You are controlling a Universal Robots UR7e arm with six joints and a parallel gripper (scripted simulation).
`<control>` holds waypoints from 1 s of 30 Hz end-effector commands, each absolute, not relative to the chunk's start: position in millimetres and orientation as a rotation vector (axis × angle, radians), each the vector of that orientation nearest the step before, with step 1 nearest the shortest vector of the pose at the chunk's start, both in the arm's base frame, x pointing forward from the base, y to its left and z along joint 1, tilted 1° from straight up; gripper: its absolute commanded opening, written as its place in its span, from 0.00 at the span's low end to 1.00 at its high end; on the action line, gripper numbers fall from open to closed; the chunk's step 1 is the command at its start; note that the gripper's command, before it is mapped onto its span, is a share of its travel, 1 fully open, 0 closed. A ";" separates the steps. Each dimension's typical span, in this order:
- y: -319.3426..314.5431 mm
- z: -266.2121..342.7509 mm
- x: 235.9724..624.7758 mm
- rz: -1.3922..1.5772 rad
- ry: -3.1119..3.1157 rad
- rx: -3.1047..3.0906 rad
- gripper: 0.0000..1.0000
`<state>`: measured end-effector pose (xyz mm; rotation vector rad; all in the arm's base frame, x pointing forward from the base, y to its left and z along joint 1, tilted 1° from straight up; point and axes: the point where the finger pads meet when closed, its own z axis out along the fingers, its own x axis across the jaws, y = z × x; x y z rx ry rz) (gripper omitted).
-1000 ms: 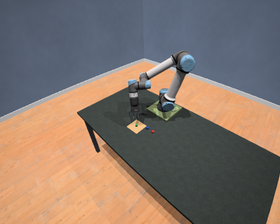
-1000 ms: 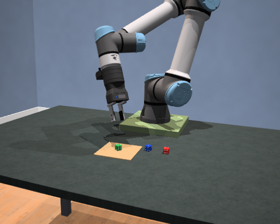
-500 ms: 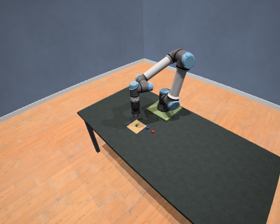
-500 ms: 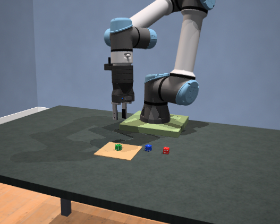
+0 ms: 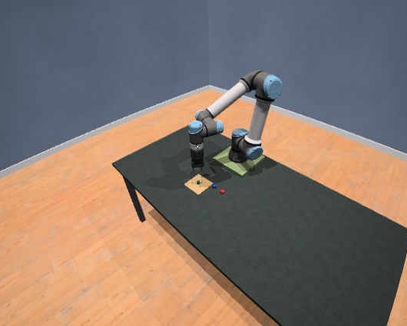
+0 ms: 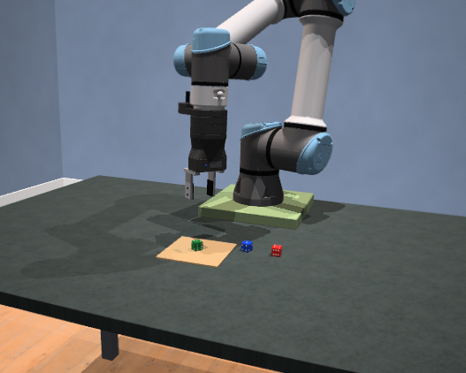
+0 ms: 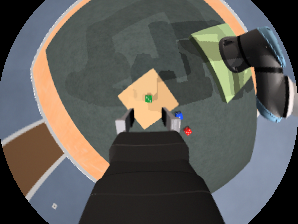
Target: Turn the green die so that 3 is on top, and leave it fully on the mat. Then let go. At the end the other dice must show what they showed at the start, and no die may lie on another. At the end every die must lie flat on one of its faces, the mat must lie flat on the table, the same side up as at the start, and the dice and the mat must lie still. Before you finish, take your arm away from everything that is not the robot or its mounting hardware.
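The green die (image 5: 198, 181) (image 6: 196, 245) (image 7: 148, 98) lies flat on the tan mat (image 5: 195, 187) (image 6: 183, 256) (image 7: 136, 112), near its middle. My gripper (image 5: 197, 168) (image 6: 199, 190) (image 7: 147, 113) is open and empty. It points straight down and hangs well above the table, over the mat's far side. The blue die (image 5: 214, 186) (image 6: 247, 246) (image 7: 178, 116) and the red die (image 5: 222, 191) (image 6: 276, 250) (image 7: 188, 131) lie on the table to the right of the mat, apart from each other. I cannot read the die faces.
The arm's base stands on a green plate (image 5: 239, 164) (image 6: 267, 208) (image 7: 220, 56) behind the dice. The dark table (image 5: 295, 232) (image 6: 338, 274) has its edge to the left of the mat.
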<state>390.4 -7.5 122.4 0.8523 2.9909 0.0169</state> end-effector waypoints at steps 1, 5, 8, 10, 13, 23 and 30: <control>-7.7 122.9 390.7 0.012 2.990 0.853 1.00; -7.7 122.9 390.7 0.012 2.990 0.853 1.00; -7.7 122.9 390.7 0.012 2.990 0.853 1.00; -7.7 123.1 390.7 0.012 2.991 0.853 1.00; -7.7 124.4 390.7 0.013 2.995 0.855 1.00; -7.7 142.0 390.4 0.015 3.005 0.858 1.00; -7.8 165.6 389.9 0.015 3.005 0.858 1.00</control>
